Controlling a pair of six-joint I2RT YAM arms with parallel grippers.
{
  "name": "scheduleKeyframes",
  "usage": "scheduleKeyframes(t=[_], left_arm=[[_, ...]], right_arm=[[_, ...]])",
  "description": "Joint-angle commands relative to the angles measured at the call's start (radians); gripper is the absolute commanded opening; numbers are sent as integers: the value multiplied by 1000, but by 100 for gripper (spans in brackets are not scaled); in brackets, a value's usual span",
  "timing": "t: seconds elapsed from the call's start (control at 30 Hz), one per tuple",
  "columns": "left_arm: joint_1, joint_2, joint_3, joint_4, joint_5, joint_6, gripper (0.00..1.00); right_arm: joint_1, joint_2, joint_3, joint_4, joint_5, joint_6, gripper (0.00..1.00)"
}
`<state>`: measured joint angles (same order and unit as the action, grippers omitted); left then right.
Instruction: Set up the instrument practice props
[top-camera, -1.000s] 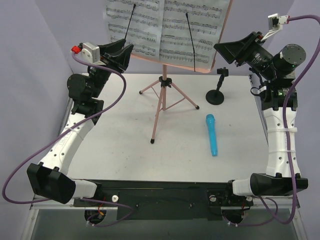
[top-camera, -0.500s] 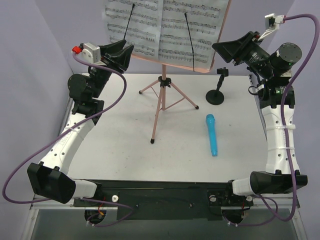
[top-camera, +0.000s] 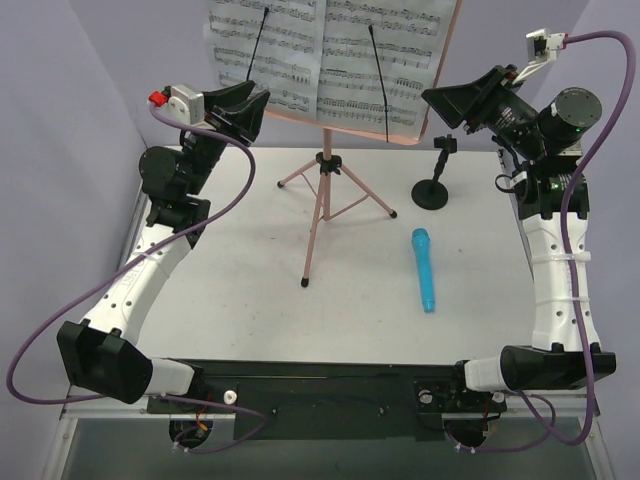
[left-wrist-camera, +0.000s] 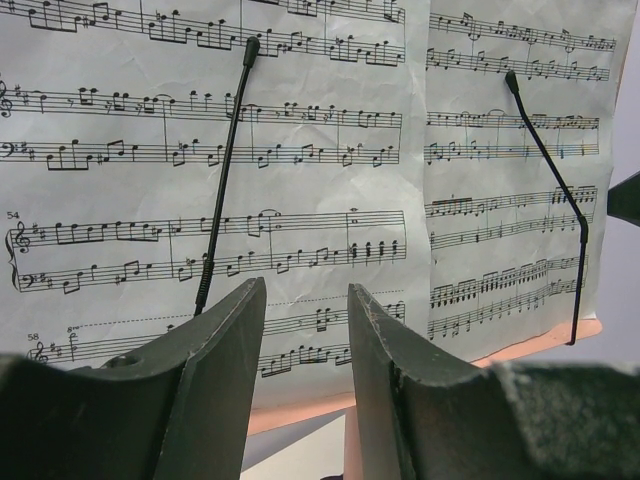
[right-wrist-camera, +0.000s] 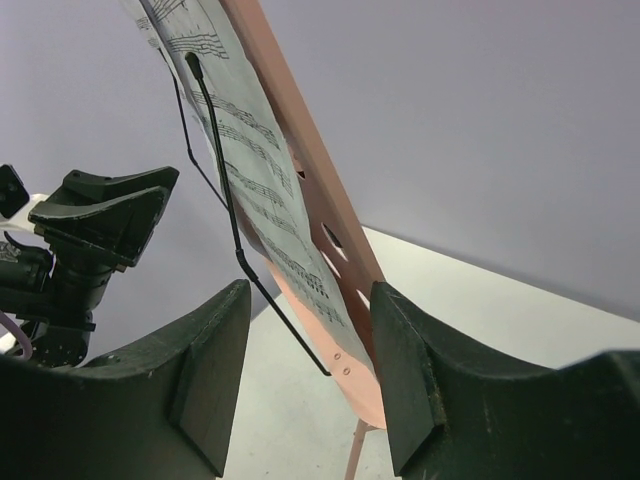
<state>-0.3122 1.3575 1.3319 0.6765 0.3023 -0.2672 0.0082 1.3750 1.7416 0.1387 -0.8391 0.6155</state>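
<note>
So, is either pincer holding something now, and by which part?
Nothing is held. The left pincer and right pincer are open, facing the music stand without gripping it.

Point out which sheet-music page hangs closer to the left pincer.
The left page, under the left black wire; the left pincer points at its lower part. The right page sits nearer the right pincer.

Lilac walls (top-camera: 60, 100) enclose a white table (top-camera: 230, 265).
</note>
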Motion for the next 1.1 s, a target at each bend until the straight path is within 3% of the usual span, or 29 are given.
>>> scheduleKeyframes(t=[0.0, 1.07], left_arm=[[5, -4, 10, 44, 11, -15, 48], [7, -4, 12, 40, 8, -7, 48]], right_arm=[[13, -37, 4, 45, -18, -16, 47], [44, 18, 27, 62, -18, -13, 43]])
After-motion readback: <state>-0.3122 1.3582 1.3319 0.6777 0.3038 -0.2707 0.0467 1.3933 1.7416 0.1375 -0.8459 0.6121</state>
